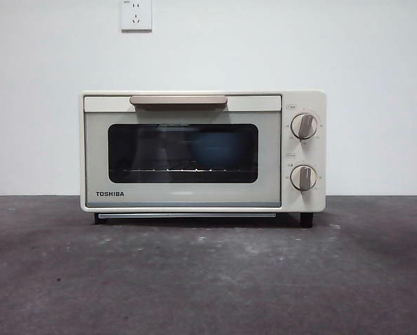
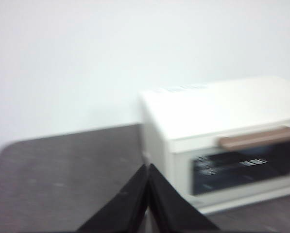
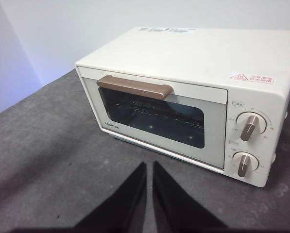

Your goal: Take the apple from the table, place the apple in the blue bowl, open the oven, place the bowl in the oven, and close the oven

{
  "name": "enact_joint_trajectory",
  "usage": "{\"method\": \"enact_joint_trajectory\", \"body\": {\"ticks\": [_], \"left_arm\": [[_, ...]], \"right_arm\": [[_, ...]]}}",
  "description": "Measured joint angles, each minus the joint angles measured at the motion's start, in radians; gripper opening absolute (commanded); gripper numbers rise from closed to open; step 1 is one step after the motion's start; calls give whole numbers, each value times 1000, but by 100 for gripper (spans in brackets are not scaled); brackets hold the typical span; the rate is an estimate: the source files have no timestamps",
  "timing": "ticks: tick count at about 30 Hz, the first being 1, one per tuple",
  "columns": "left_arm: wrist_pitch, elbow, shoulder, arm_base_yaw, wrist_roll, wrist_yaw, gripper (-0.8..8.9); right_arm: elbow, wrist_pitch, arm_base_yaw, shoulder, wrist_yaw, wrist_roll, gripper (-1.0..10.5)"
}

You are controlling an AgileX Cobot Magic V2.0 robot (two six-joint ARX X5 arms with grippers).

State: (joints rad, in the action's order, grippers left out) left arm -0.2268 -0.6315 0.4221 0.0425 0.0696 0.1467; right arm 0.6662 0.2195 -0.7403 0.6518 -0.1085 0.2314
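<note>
Ahead of both pincers: cream-white boxy oven (image 1: 202,151), door shut, blue bowl (image 1: 215,149) inside | left pincer (image 2: 148,167), right pincer (image 3: 149,166) closed, empty | task looks finished.

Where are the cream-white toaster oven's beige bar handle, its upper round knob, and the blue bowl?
Beige bar handle (image 1: 178,101): front view, middle of the bar.
Upper round knob (image 1: 304,126): front view, its centre pointer.
Blue bowl (image 1: 215,150): front view, its side, dimly seen through the dark glass door.
</note>
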Motion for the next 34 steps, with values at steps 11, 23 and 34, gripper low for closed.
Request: {"method": "enact_joint_trajectory", "body": {"ticks": [11, 23, 34], "left_arm": [[180, 389, -225, -75, 18, -22, 7], [145, 600, -394, -76, 18, -22, 7], [54, 601, -417, -76, -32, -23, 7]], "right_arm": [[0, 0, 0, 0, 0, 0, 5], [0, 0, 0, 0, 0, 0, 5], [0, 0, 0, 0, 0, 0, 5]]}}
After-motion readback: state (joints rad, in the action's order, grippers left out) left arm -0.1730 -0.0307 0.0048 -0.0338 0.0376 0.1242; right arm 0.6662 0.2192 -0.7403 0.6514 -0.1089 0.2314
